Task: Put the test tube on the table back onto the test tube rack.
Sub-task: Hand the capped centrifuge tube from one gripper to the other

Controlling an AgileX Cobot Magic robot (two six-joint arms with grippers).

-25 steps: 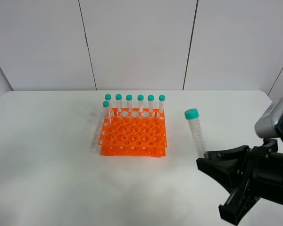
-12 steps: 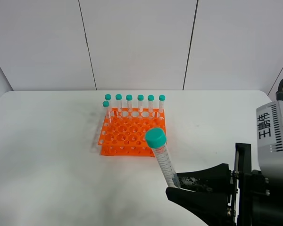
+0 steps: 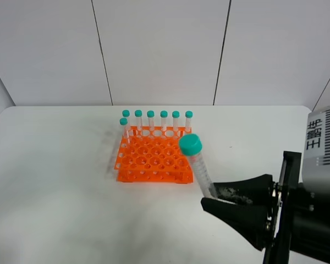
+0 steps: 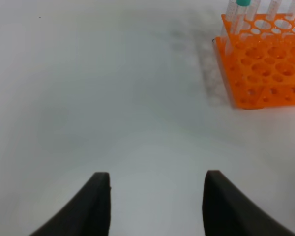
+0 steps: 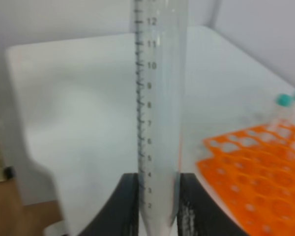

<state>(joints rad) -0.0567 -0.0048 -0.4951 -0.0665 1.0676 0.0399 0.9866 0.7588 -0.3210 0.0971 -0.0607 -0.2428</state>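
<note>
The right gripper (image 3: 210,195) has its jaws clamped on the pointed lower end of the teal-capped test tube (image 3: 200,169); the tube leans cap-up, held clear of the white table (image 3: 55,181); from the high camera its cap overlaps the right edge of the orange test tube rack (image 3: 154,159); seven matching tubes (image 3: 163,122) stand along the rack's back; the left gripper (image 4: 156,184) hangs over bare table near the rack, jaws parted and empty.

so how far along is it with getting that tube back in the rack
Done: the test tube is off the table, gripped near its pointed tip by the right hand. In hand: it hangs tilted, cap up, by the near right corner of the test tube rack. Left: lowering the tip into an empty hole and letting go. The left hand is open and idle.
</note>
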